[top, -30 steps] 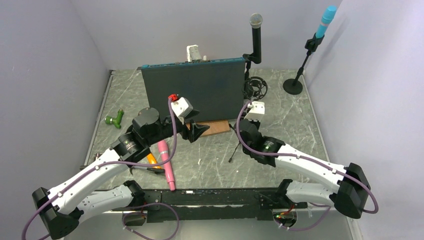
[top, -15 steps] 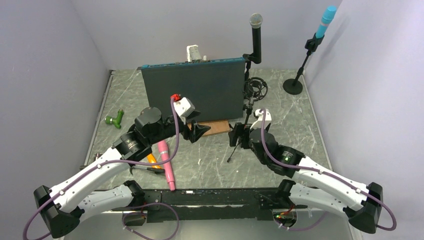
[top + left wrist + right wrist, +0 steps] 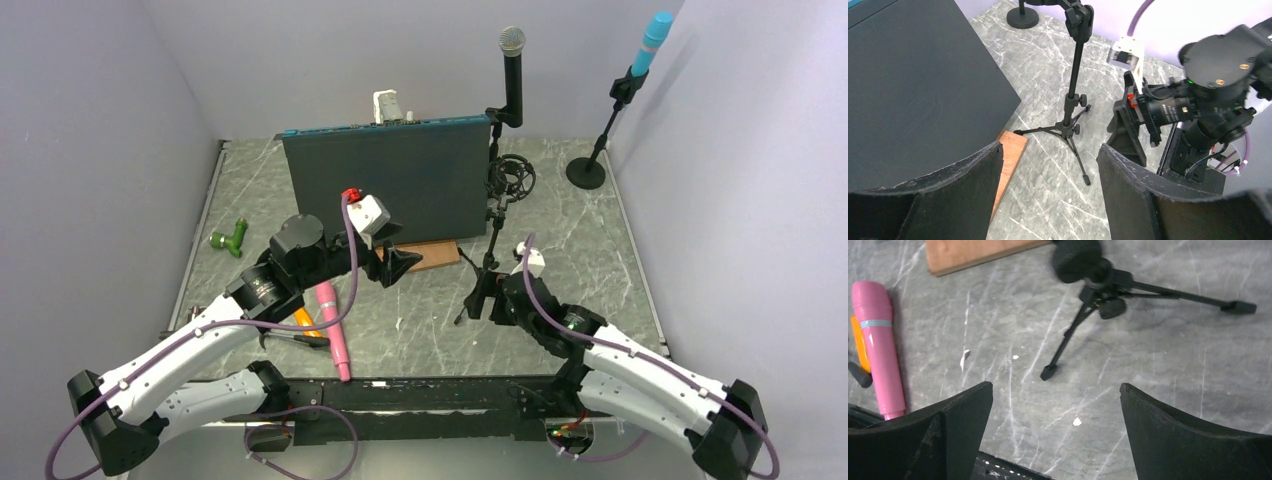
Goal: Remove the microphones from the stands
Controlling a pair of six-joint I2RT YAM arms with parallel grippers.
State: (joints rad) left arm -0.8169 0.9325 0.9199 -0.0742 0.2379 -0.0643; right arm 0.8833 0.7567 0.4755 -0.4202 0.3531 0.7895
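1. Green fitting [image 3: 228, 239]: lies on the table [image 3: 420, 335] near its left edge.
2. Left fingers [image 3: 973, 175]: spread apart, nothing between them; they hang above the table in front of the dark panel [image 3: 385, 180].
3. Orange tool [image 3: 305, 322] and pink microphone [image 3: 332, 330]: lie flat side by side under the left arm.
4. Dark panel: stands upright across the middle of the table, with a wooden block [image 3: 435, 253] at its foot.
5. Tripod stand [image 3: 494, 230]: stands just right of the panel, legs on the table.
6. Black microphone [image 3: 513, 75]: silver grille, upright in the clip at the top of the tripod stand, above the panel's right corner.
7. Right fingers [image 3: 1158, 415]: spread wide and gripping nothing; low, near the tripod's front leg, not touching it.
8. Round-base stand [image 3: 586, 172]: at the far right corner, carrying a blue microphone [image 3: 655, 40].
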